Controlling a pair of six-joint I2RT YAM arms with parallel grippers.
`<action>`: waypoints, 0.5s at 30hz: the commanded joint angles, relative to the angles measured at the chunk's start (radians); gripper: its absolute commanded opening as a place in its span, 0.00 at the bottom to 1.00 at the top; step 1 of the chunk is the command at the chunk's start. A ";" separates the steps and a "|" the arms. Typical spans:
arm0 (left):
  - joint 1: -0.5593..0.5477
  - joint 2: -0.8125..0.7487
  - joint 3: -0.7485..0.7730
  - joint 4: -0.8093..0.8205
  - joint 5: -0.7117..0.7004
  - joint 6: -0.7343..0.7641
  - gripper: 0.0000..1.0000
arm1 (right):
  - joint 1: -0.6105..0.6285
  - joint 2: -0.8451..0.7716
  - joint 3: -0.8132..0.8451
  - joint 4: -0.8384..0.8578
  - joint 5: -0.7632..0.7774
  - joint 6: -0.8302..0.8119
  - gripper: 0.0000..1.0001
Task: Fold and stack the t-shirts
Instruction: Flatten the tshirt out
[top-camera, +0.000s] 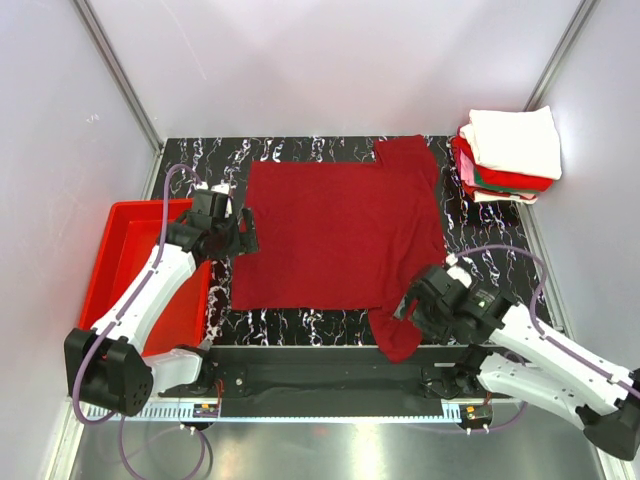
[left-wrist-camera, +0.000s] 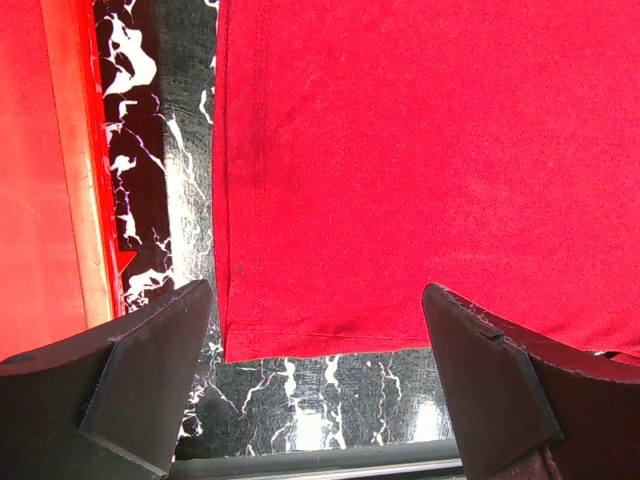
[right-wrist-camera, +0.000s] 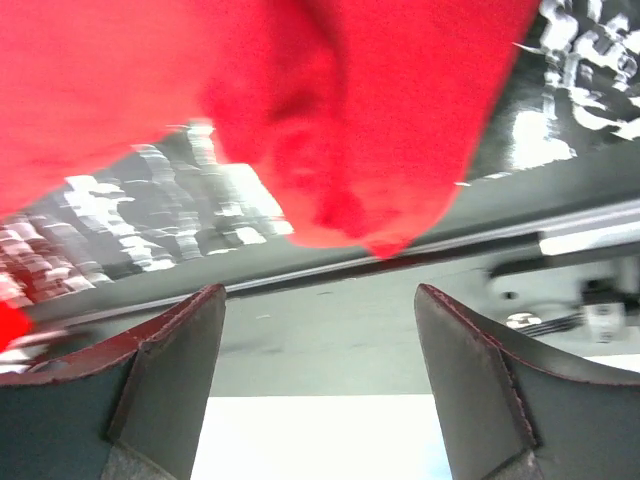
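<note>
A dark maroon-red t-shirt lies spread flat on the black marbled table, one sleeve at the far right and one hanging over the near edge. My left gripper is open and empty at the shirt's left edge; the left wrist view shows the shirt's hem corner between the open fingers. My right gripper is open and empty beside the near sleeve, which hangs in front of its fingers. A stack of folded t-shirts, white on top, sits at the far right.
A rigid red plastic tray stands left of the table, under the left arm. White walls enclose the table on three sides. The arm bases and a metal rail run along the near edge.
</note>
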 joint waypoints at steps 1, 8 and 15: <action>0.003 -0.028 0.008 0.026 0.001 0.012 0.93 | 0.002 0.031 0.073 0.007 0.079 0.045 0.82; 0.002 -0.035 -0.001 0.029 0.004 0.008 0.93 | -0.097 0.330 0.162 0.162 0.157 -0.097 0.78; 0.003 0.042 0.016 0.033 0.000 -0.022 0.93 | -0.545 0.395 0.175 0.326 0.004 -0.373 0.72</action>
